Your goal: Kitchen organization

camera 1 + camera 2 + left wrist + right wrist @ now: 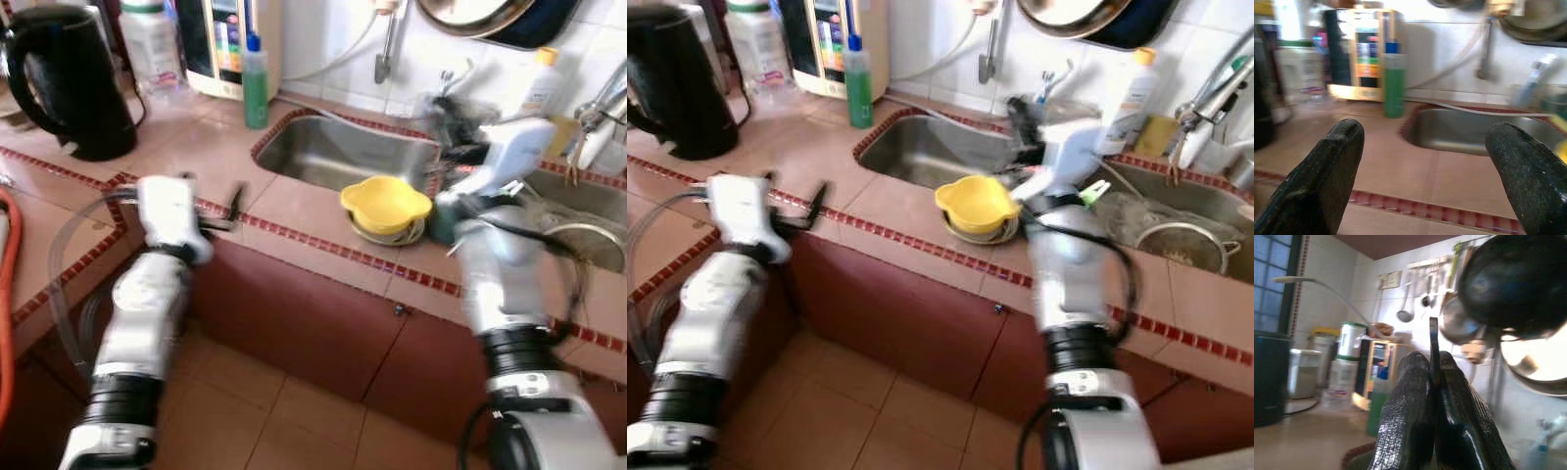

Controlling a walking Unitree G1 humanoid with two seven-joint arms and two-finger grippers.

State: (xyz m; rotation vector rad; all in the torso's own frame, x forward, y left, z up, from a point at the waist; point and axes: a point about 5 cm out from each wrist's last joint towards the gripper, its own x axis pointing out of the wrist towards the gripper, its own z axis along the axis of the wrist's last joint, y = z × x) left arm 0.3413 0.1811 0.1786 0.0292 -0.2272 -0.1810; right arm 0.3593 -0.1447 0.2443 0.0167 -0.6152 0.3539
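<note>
arms: silver segments, black ring joints | cables: black loops | left claw: black, textured fingers

A black kettle stands at the bench's far left, with a clear jar behind it. A green bottle stands just beside a boxy appliance against the tiled wall. Red tile trim runs along the bench edge. A white bottle stands by the wall behind the sink. To the right, a metal strainer lies in a second basin. Pans hang on the wall above.
</note>
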